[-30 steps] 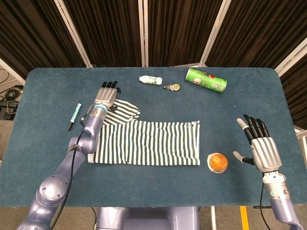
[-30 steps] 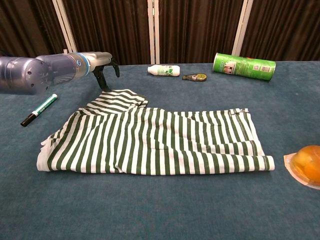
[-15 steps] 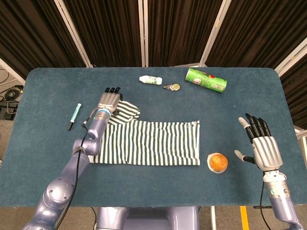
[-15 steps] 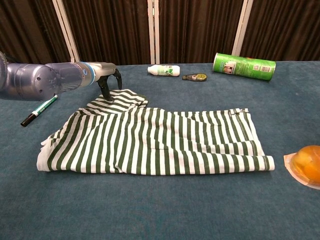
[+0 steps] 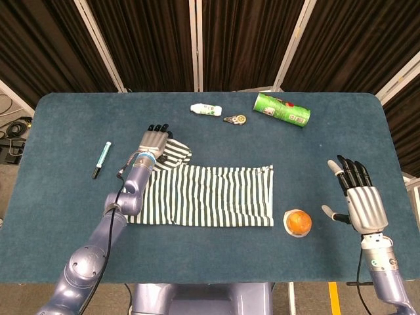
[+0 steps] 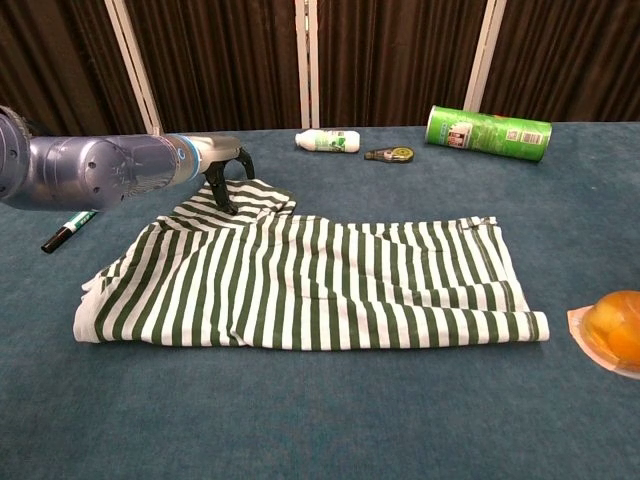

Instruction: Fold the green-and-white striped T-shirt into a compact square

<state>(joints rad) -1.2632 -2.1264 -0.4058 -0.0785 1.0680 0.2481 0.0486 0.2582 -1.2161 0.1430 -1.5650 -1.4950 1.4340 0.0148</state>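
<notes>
The green-and-white striped T-shirt (image 5: 210, 197) lies flat on the blue table, folded into a long band, with one sleeve (image 5: 176, 152) sticking out at its far left corner. My left hand (image 5: 153, 140) rests on that sleeve with its fingers together and pointing mostly forward. In the chest view the left hand (image 6: 222, 168) has its fingertips on the sleeve (image 6: 255, 200), with no cloth lifted off the shirt (image 6: 320, 280). My right hand (image 5: 359, 202) hovers open at the near right, apart from the shirt, palm down and holding nothing.
A marker (image 5: 101, 159) lies left of the shirt. Along the far edge lie a white bottle (image 5: 206, 109), a small tape dispenser (image 5: 235, 119) and a green can (image 5: 282, 109) on its side. An orange in a cup (image 5: 298, 222) sits just right of the shirt's near corner.
My left hand has slid right and toward me, from the sleeve's far left edge onto the sleeve. The right hand has drifted slightly. The shirt has not moved.
</notes>
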